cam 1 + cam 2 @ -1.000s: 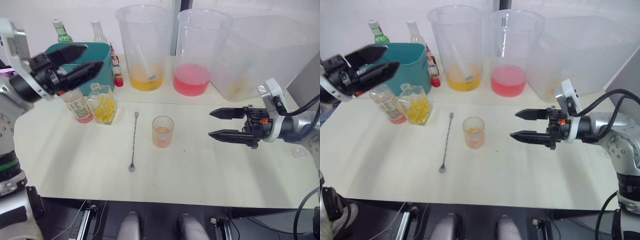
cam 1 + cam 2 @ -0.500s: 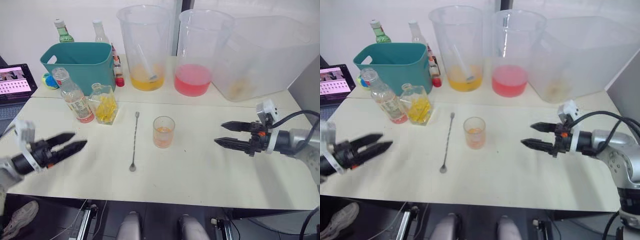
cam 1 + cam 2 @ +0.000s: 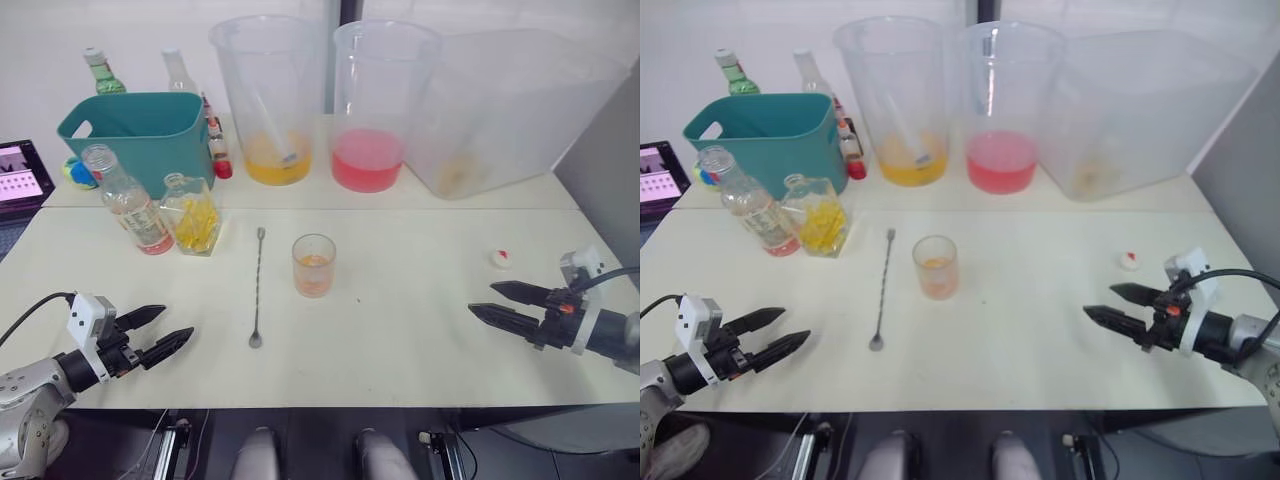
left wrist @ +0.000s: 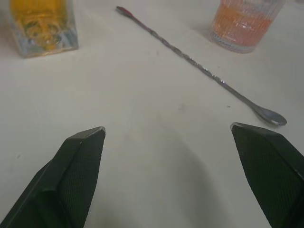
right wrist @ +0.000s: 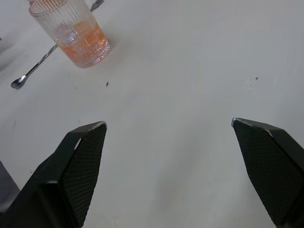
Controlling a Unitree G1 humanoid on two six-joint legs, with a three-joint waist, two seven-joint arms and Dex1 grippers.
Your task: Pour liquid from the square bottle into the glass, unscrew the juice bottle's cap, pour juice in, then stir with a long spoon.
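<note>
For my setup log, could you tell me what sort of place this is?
Probably a lab bench staged for drink mixing: a pale table, big clear plastic beakers of orange and pink liquid, and a thin silver bar spoon beside a small ribbed tumbler.

Glass [image 5: 71, 33]: clear, ribbed, glossy. Long spoon [image 4: 199, 69]: shiny twisted metal. Table [image 3: 400, 330]: matt, smooth, cream. Gripper fingers [image 4: 76, 166]: matt black w/ fine textured pads.

The desk [image 3: 400, 320] is pale and flat. The glass [image 3: 314, 265] stands near its middle. Just left of the glass lies the long spoon [image 3: 258, 287]. Farther left of the glass stand the square bottle [image 3: 192, 214] and the juice bottle [image 3: 125, 200], side by side. Well right of the glass lies the cap [image 3: 499, 259].
</note>
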